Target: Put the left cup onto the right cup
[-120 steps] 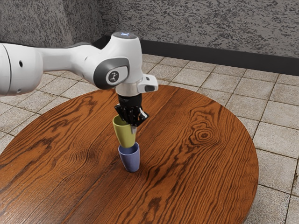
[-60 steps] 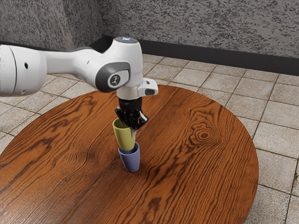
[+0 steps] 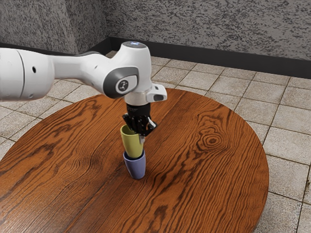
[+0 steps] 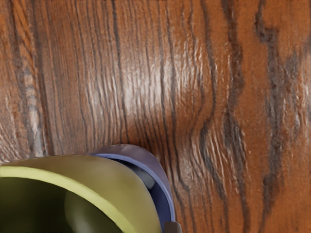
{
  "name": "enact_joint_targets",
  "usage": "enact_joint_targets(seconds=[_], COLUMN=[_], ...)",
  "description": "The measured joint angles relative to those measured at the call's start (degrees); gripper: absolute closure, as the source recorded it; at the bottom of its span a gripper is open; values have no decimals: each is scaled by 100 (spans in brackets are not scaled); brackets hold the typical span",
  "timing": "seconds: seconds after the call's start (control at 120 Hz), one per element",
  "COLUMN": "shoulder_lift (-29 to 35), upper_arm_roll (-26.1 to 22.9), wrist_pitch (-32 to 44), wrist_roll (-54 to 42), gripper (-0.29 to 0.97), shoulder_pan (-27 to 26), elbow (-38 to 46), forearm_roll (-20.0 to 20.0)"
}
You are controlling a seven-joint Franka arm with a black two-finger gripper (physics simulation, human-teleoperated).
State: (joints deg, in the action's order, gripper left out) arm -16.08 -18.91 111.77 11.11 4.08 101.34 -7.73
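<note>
Gripper pinched narrowly on the rim of the yellow-green cup, on its side toward the exterior view's right. Cup's base sits inside the mouth of the blue cup, which stands upright on the round wooden table. Wrist view: yellow-green rim overlaps blue rim. Tiled floor beyond.

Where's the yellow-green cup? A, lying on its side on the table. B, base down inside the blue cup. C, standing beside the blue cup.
B: the yellow-green cup has its base in the mouth of the blue cup, with the gripper holding its rim.
</note>
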Motion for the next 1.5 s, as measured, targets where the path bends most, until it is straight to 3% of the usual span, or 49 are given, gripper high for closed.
enact_joint_targets(seconds=[0.433,0.717,0.858,1.217,1.5], shoulder_lift=[-46,-2,18,80,526], upper_arm_roll=[-7,-8,-8,-16,-48], wrist_pitch=[1,-55,-66,-91,-281], wrist_roll=[32,160,209,329,438], gripper=[78,43,32,22,20], shoulder_pan=[-37,-37,-37,-36,-16], elbow=[-41,21,35,46,73], forearm_roll=[9,114,138,148,149])
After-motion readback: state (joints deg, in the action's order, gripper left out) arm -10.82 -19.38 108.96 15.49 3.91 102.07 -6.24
